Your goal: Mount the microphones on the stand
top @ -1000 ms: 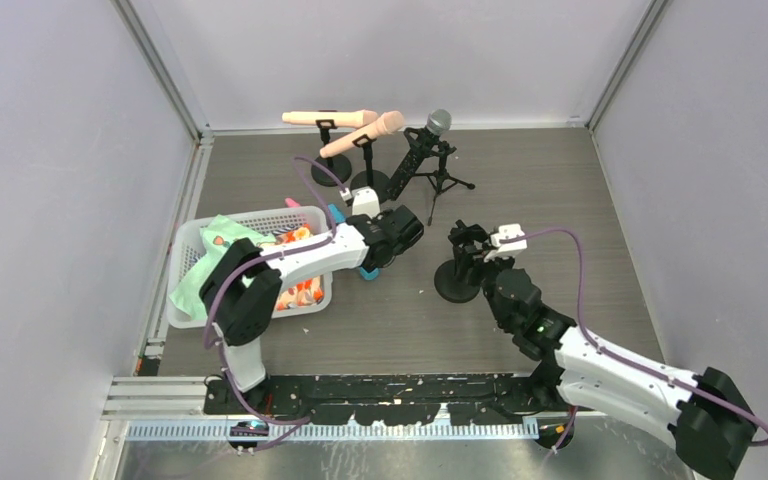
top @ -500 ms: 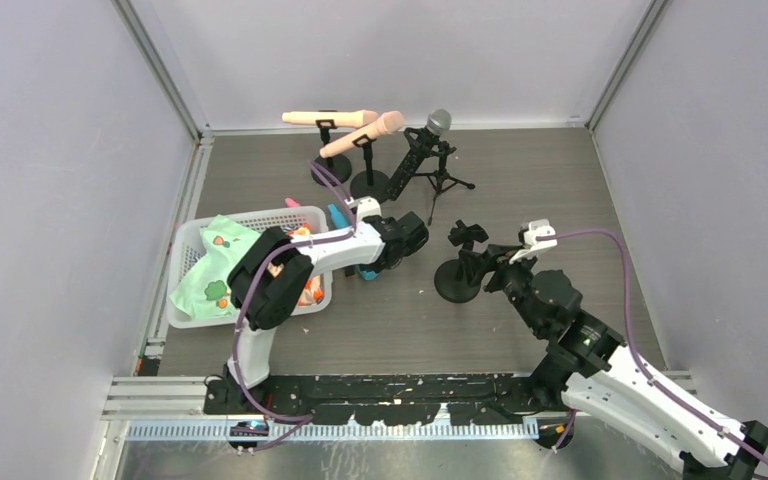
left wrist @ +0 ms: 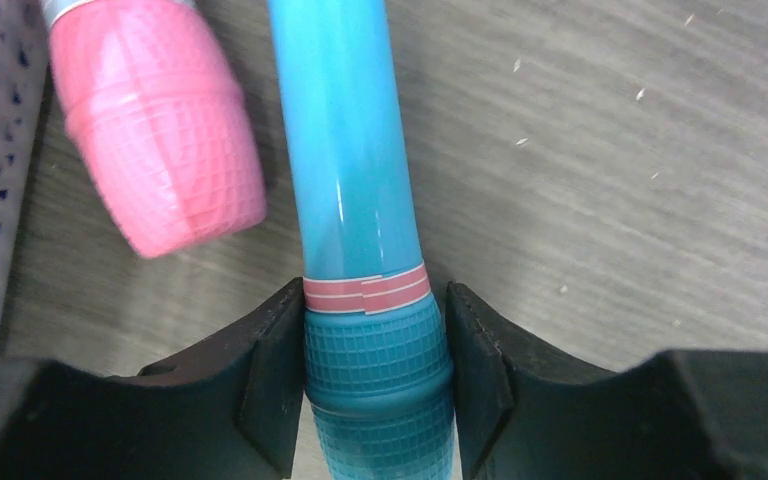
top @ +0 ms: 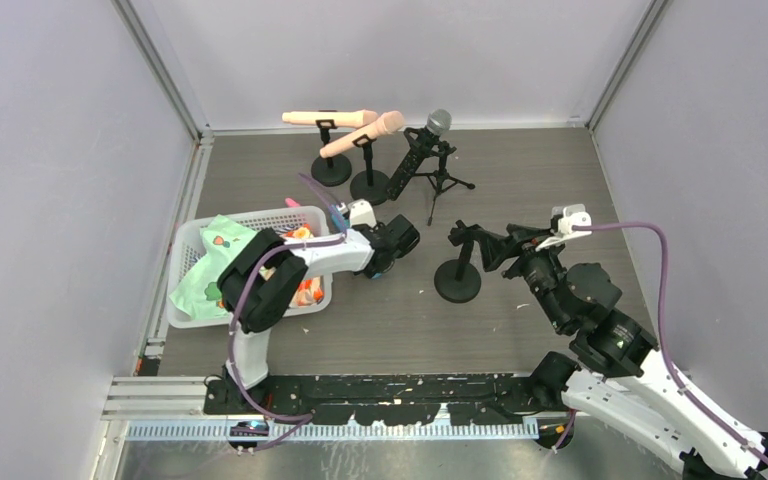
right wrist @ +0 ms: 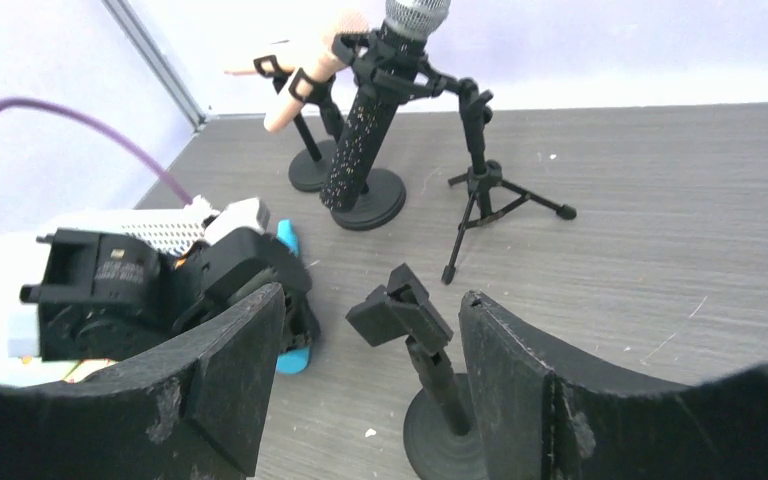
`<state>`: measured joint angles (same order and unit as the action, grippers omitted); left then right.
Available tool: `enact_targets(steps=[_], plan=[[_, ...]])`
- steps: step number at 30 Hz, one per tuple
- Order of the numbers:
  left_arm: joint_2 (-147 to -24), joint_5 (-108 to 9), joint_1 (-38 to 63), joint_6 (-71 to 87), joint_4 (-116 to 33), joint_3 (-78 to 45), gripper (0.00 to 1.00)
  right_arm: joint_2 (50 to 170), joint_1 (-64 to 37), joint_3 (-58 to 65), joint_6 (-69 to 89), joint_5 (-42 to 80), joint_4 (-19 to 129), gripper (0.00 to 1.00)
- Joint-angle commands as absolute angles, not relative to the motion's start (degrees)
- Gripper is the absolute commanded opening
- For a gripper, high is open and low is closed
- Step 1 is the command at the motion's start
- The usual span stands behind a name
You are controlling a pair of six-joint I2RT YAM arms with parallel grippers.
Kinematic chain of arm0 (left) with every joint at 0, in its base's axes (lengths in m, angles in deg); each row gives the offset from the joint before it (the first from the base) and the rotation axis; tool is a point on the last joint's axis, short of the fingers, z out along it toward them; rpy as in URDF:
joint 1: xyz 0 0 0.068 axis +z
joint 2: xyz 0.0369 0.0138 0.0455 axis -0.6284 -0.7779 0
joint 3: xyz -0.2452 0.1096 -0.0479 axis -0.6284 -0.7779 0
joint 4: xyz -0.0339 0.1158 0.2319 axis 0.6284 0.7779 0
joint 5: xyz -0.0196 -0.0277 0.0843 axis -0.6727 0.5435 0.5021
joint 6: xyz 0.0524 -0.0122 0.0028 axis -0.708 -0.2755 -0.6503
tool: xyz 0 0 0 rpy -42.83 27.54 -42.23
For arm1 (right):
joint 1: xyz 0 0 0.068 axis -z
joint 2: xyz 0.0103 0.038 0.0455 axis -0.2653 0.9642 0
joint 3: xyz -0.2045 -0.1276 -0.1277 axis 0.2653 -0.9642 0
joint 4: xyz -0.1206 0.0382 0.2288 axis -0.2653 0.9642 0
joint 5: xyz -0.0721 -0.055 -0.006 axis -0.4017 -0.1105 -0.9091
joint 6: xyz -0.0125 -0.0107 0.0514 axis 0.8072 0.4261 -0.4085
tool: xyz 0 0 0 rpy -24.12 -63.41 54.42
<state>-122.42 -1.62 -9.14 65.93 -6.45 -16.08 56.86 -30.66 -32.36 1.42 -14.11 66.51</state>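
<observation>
A bright blue microphone (left wrist: pixel 358 170) lies on the table beside the basket, and its meshed head sits between my left gripper's (left wrist: pixel 375 300) fingers. Both pads touch it. From above, that gripper (top: pixel 385 245) covers most of the blue microphone (top: pixel 337 214). My right gripper (right wrist: pixel 372 297) stands open and empty, facing the empty round-based stand (right wrist: pixel 440 400) with its clip (right wrist: pixel 397 308) a little ahead of the fingers. At the back, two peach microphones (top: pixel 328 117) (top: pixel 362 135) sit in clips on stands. A black microphone (top: pixel 418 150) with a silver head hangs on the tripod stand (top: pixel 447 180).
A pink microphone-shaped toy (left wrist: pixel 155 130) lies just left of the blue one, against the white basket (top: pixel 192 240). The basket holds a green cloth (top: pixel 210 265) and colourful items. Grey walls close in the table on three sides.
My left gripper has closed onto the blue microphone's head. My right arm has drawn back to the right, away from the empty stand.
</observation>
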Motion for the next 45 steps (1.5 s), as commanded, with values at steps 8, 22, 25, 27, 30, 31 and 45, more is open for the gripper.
enact_targets(steps=[8,22,25,27,30,31,45], plan=[[-108.0,-4.0,-16.5,61.2,-6.7,-29.2,0.1,59.1,-30.9,-26.8,8.1,-20.1,66.1,0.71],[-74.8,-4.9,-24.6,47.2,4.3,-34.4,0.01,63.1,-30.9,-25.5,15.5,-15.7,62.5,0.7],[-65.5,-7.3,-24.5,38.0,1.4,-36.0,0.01,63.0,-30.9,-25.6,20.3,-7.8,61.9,0.69],[-60.6,-7.9,-24.5,32.8,2.1,-35.3,0.01,62.9,-30.9,-26.0,24.2,-1.8,61.0,0.69],[-56.2,-11.6,-24.5,23.9,3.8,-31.9,0.0,63.6,-30.9,-26.6,32.6,7.8,60.0,0.69],[-55.7,-13.4,-24.5,21.6,4.9,-30.2,0.0,64.1,-30.9,-26.4,35.8,11.9,60.2,0.71],[-67.5,-36.2,-19.5,10.0,18.7,-6.8,0.0,76.4,-32.4,-19.7,66.6,33.2,58.9,0.78]])
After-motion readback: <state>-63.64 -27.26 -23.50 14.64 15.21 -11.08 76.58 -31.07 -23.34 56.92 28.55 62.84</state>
